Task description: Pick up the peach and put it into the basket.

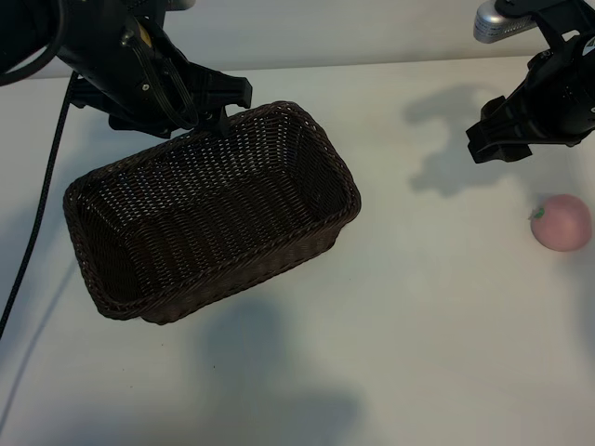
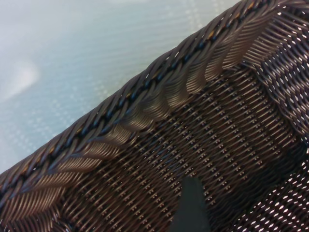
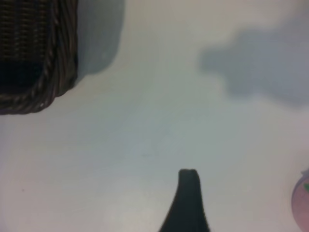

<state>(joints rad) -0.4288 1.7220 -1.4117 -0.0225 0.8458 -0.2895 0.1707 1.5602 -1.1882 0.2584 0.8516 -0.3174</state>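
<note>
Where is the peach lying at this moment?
In the exterior view the peach lies on the white table at the far right edge, just below the right gripper and well apart from the basket.

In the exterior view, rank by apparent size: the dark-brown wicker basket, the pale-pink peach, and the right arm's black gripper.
1. Dark-brown woven wicker basket, by far the largest.
2. Right arm's black gripper, raised above the white table and cut off by the frame edge, so its rank is uncertain.
3. Small round pale-pink peach, smallest.
</note>
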